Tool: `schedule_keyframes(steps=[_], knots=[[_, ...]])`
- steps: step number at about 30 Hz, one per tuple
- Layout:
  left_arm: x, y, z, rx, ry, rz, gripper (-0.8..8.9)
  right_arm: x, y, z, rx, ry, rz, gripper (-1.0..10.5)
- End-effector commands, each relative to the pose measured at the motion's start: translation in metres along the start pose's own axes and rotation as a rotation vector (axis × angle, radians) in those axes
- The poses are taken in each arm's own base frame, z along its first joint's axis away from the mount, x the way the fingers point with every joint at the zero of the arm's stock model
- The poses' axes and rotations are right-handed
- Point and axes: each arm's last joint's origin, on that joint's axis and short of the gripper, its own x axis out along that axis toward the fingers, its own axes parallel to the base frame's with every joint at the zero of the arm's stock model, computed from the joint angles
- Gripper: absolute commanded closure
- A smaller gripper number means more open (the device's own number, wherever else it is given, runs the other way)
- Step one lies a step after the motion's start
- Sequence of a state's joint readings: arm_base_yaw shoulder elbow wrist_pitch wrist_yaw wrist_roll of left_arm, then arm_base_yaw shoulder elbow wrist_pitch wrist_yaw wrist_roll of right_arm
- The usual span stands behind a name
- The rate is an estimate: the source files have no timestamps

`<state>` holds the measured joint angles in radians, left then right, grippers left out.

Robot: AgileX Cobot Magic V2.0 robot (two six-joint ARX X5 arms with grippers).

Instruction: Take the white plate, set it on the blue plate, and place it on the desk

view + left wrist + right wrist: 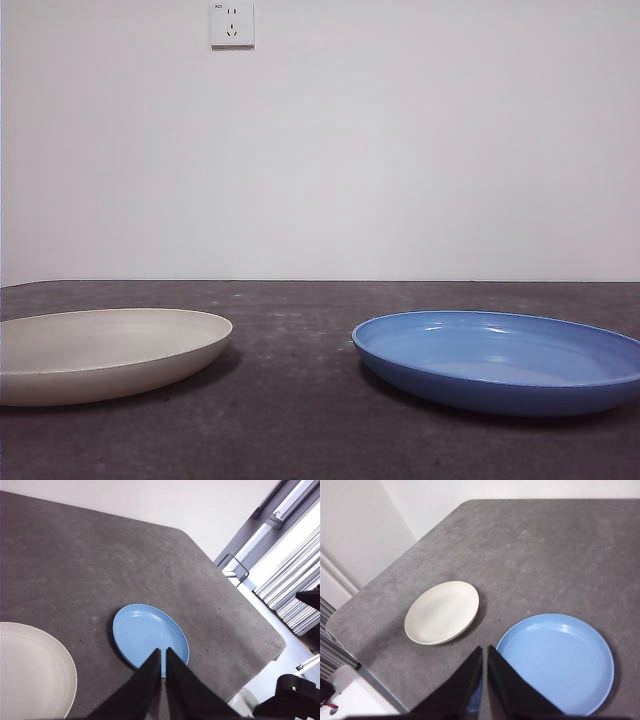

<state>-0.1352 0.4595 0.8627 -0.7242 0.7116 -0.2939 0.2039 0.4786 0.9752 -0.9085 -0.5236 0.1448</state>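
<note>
Two plates lie on the desk (pixel 300 400), well apart, with a bare strip of dark mottled surface between them: the white plate (pixel 105 352) and the blue plate (pixel 500 360), each flat and upright on its base with nothing in it. The front view shows them low and edge-on, the white one cut off by the picture's side, and it alone shows the pale wall behind with a white wall socket (pixel 232 24); no arm appears in it at all. The wrist views look down from high above and show what the front view cannot: the round outlines of both plates and the desk's cut corners. In the left wrist view the left gripper (pixel 163 652) hangs well above the desk, its two black jaws pressed nearly together with only a thin slit between them and holding nothing, their tips lined up over the near rim of the blue plate (pixel 147 632), with the white plate (pixel 30 675) off to one side. In the right wrist view the right gripper (pixel 484 650) is likewise raised high, jaws closed to a narrow slit and empty, its tips lying between the white plate (pixel 441 611) and the blue plate (pixel 560 660).
</note>
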Motion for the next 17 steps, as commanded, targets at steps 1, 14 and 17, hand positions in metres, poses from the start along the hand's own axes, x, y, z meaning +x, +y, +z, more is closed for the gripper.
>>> schedule_keyframes(steps=[1,14,17], knots=[[-0.0017,-0.0033,0.0036,0.042,-0.01,-0.014,7.78,-0.0032,0.0029,0.0043,-0.046,-0.017,0.008,9.4],[-0.0009,-0.0048,0.0033,0.102,-0.002,-0.035,0.98,-0.0032,0.0028,0.0043,-0.042,-0.018,0.006,3.7],[-0.0007,-0.0051,0.0031,0.102,0.001,-0.039,0.99,-0.0032,0.0029,0.0048,-0.045,-0.023,0.005,3.7]])
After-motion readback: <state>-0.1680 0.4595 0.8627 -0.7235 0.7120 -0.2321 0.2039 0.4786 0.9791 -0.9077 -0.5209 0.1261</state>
